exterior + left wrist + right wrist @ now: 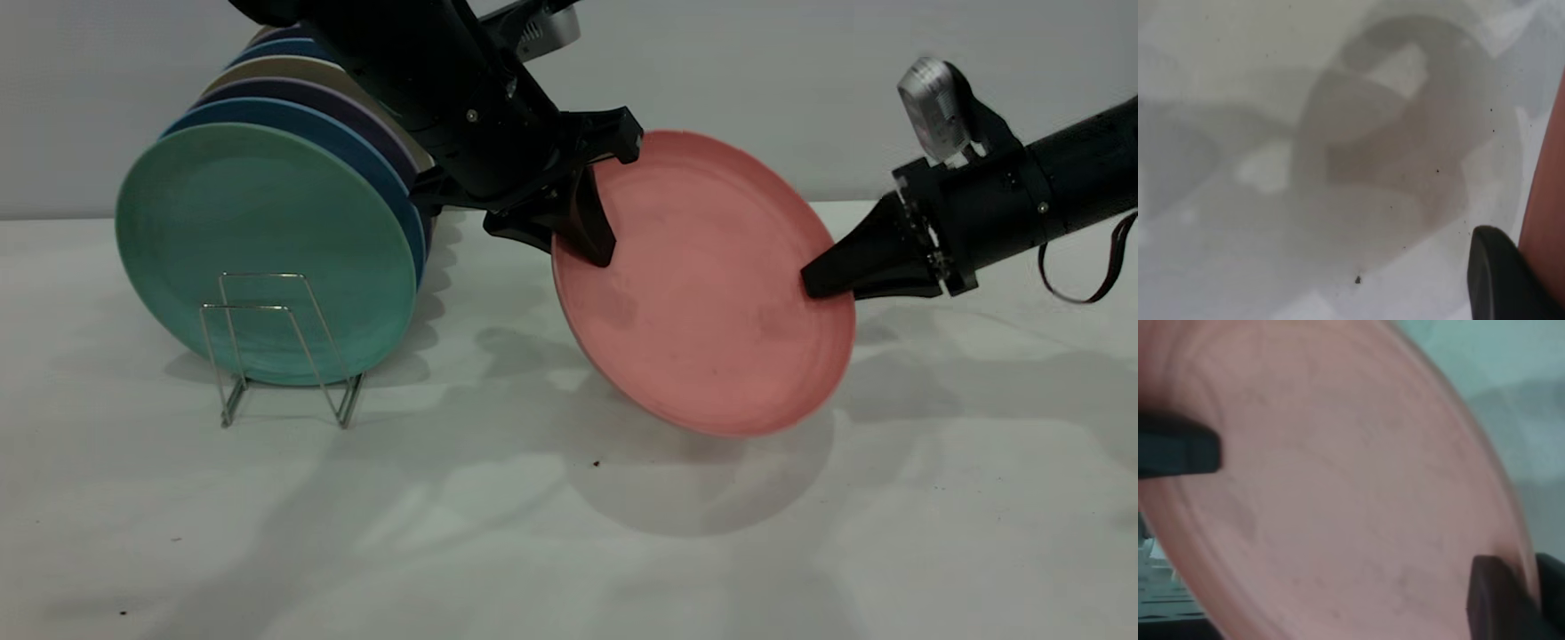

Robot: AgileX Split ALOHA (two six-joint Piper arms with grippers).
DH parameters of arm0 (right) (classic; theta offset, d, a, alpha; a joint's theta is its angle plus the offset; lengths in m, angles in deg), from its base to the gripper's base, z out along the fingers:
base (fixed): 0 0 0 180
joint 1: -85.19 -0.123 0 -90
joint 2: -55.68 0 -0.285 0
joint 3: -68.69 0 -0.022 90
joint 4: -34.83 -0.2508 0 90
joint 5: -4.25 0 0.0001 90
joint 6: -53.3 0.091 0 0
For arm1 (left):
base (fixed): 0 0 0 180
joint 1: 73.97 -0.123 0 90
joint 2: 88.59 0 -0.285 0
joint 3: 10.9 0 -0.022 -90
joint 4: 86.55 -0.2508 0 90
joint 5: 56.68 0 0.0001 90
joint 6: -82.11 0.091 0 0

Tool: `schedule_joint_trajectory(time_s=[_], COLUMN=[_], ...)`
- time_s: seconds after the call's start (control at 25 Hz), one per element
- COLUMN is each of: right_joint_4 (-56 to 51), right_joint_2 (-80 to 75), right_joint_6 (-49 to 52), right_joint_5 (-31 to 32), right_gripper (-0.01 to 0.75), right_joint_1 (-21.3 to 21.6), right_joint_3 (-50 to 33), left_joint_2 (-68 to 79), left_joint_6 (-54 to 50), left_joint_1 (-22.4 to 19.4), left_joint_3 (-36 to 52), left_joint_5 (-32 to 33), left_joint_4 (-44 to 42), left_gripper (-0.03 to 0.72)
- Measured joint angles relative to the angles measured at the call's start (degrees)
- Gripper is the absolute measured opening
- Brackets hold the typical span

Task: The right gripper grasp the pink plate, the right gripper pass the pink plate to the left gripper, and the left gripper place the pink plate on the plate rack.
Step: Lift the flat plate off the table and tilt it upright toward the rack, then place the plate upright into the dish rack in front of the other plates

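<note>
The pink plate (711,293) hangs tilted in the air above the table, right of the plate rack (249,307). My right gripper (813,280) is shut on its right rim; in the right wrist view (1531,593) its two fingers sit on either side of the rim of the plate (1351,493). My left gripper (591,253) grips the plate's upper left rim, one finger across the front face, the other hidden behind. In the left wrist view one finger (1498,280) lies against the plate's edge (1545,220).
The rack holds a row of upright plates at the left, a teal-green plate (258,222) in front, blue and darker ones behind. Two free wire loops stand in front of the teal plate. The white table (533,551) lies below.
</note>
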Motion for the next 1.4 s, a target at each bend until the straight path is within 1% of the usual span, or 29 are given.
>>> schedule_joint_trajectory(time_s=[0.08,0.16,0.28,0.32,0.4,0.48,0.6,0.76,0.88,1.0,1.12,1.24,1.4], right_joint_4=[0.52,-0.13,-0.52,-0.54,-0.27,1.47,8.09,20.96,29.38,34.27,36.14,38.79,43.49], right_joint_2=[2.25,5.69,13.74,16.2,22.11,27.52,35.86,45.93,52.47,59.65,67.06,74.94,86.07], right_joint_6=[2.12,3.39,4.09,4.22,5.18,7.02,11.83,22.4,30.03,34.72,37.08,39.33,44.23], right_joint_5=[0.21,1.41,3.02,3.24,3.55,3.99,4.77,6.13,6.77,7.12,7.34,7.47,7.2], right_gripper=[0.227,0.35,0.5,0.537,0.572,0.573,0.54,0.484,0.443,0.408,0.381,0.368,0.365], right_joint_1=[0.0,0.32,1.38,1.8,2.37,2.34,0.91,-2.82,-6.12,-8.47,-9.03,-9.03,-9.03], right_joint_3=[-0.05,-0.05,-0.05,-0.05,-0.05,-0.05,-0.05,-0.05,-2.34,-8.31,-17.02,-24.91,-35.1], left_joint_2=[-0.66,-2.08,-5.15,-6.41,-9.9,-13.17,-17.71,-21.83,-23.28,-23.73,-23.73,-23.73,-23.73], left_joint_6=[2.24,5.51,9.76,11.71,17.11,25.94,39.84,56.25,66.21,72.99,77.29,78.21,78.25], left_joint_1=[-0.18,-0.66,-2.09,-2.93,-4.69,-6.74,-9.99,-14.47,-17.85,-20.73,-22.45,-23.38,-23.53], left_joint_3=[-0.04,-0.04,-0.04,-0.04,-0.04,-0.04,-0.04,-0.04,-0.04,-0.04,-0.04,-0.04,0.13], left_joint_5=[0.86,3.57,6.68,7.44,8.54,10.03,11.96,14.82,16.47,16.78,16.78,15.98,15.71], left_joint_4=[-0.63,-4.15,-9.87,-12.01,-16.0,-19.71,-22.22,-22.47,-22.59,-22.59,-22.84,-22.79,-22.79], left_gripper=[0.08,0.08,0.08,0.08,0.08,0.08,0.08,0.08,0.08,0.08,0.08,0.08,0.08])
